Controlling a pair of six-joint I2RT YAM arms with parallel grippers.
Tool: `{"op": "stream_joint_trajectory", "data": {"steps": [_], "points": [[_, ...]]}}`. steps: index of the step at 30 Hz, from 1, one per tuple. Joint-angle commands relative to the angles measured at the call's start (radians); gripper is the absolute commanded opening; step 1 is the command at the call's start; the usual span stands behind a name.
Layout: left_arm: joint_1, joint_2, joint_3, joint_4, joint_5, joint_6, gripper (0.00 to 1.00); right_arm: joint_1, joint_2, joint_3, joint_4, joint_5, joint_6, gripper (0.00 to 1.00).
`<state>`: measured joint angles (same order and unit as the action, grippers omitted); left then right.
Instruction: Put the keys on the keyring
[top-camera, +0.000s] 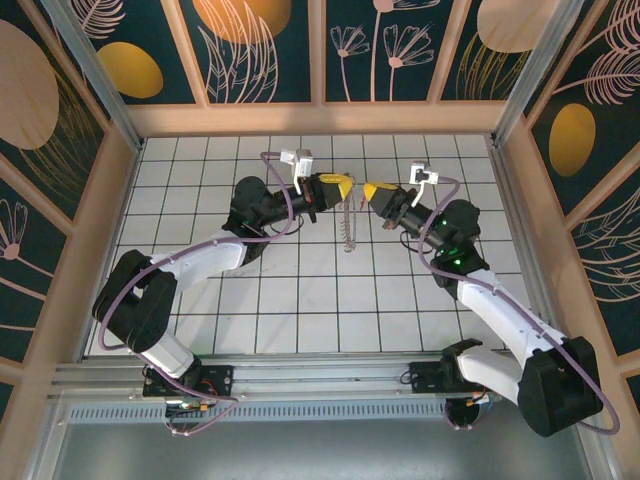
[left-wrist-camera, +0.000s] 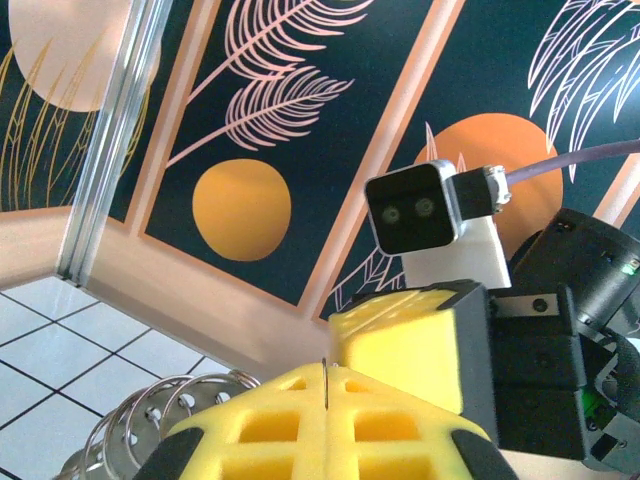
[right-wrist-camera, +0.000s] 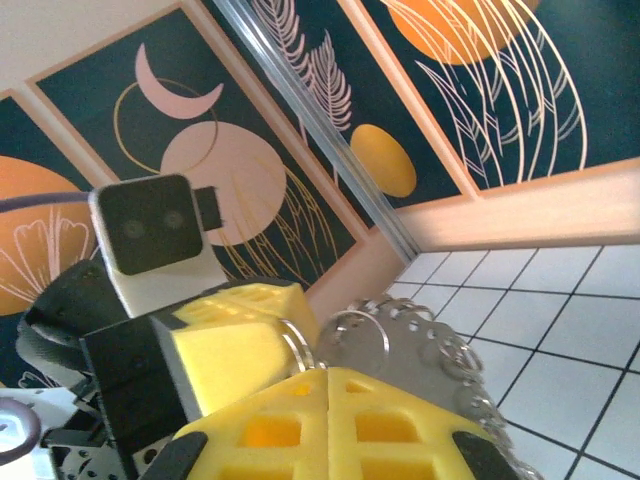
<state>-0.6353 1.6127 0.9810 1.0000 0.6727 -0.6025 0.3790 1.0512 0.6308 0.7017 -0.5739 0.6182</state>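
Both grippers face each other, with a small gap between their tips, above the middle of the tiled floor. The keyring (top-camera: 348, 226), a floppy chain of silvery rings, hangs down from between them. My left gripper (top-camera: 345, 186) is shut, and a thin metal ring edge sticks up from the seam of its yellow pads (left-wrist-camera: 327, 385). More of the keyring's loops (left-wrist-camera: 150, 412) show to the left below the pads. My right gripper (top-camera: 371, 190) is shut too, with a reddish key at its tips and the keyring (right-wrist-camera: 410, 345) bunched just beyond. No other key is in view.
White tiled floor (top-camera: 300, 300) inside a walled booth with painted panels. The wooden back ledge (top-camera: 320, 118) lies a few tiles behind the grippers. Each wrist view has the other arm's camera block (left-wrist-camera: 415, 207) (right-wrist-camera: 150, 230) close in front.
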Motion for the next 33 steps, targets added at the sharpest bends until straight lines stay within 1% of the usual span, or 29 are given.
{"op": "stream_joint_trajectory", "data": {"steps": [1, 15, 33], "points": [[-0.005, -0.014, -0.001, 0.082, 0.017, -0.003, 0.0, -0.004, -0.021, -0.008, 0.086, -0.017, 0.027, 0.0], [-0.004, -0.003, 0.001, 0.093, 0.033, -0.015, 0.0, 0.019, 0.038, 0.057, 0.132, -0.023, 0.028, 0.0], [-0.006, 0.006, 0.004, 0.103, 0.044, -0.025, 0.0, 0.042, 0.087, 0.098, 0.138, -0.021, 0.028, 0.0]]}}
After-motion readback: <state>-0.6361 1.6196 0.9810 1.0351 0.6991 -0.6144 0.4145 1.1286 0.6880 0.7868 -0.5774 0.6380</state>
